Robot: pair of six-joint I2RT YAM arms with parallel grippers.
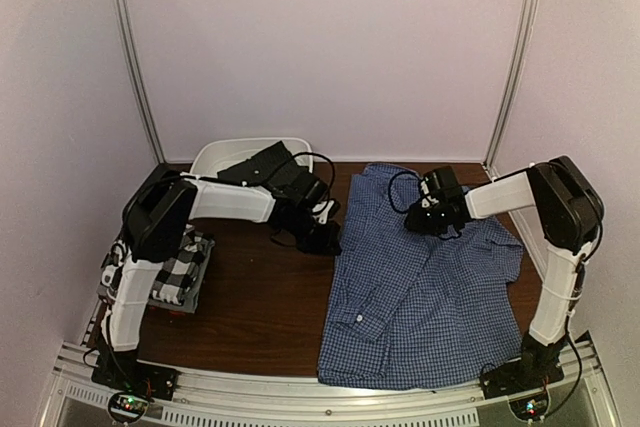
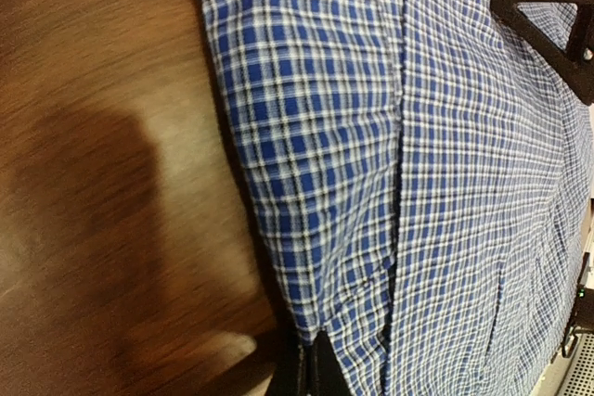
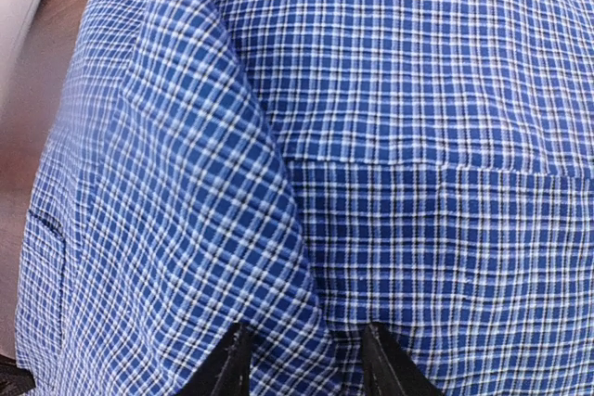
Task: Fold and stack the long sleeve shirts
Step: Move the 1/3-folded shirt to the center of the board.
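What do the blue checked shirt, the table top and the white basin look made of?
The blue checked shirt: thin woven cloth, likely cotton, matte, creasing softly. The table top: dark wood or veneer, visible grain, slight sheen. The white basin: probably plastic, smooth moulded rim.

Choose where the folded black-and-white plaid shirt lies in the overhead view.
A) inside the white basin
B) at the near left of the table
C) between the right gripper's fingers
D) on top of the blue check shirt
B: the folded black-and-white plaid shirt lies at the near left of the table, apart from the blue check shirt and outside the white basin.
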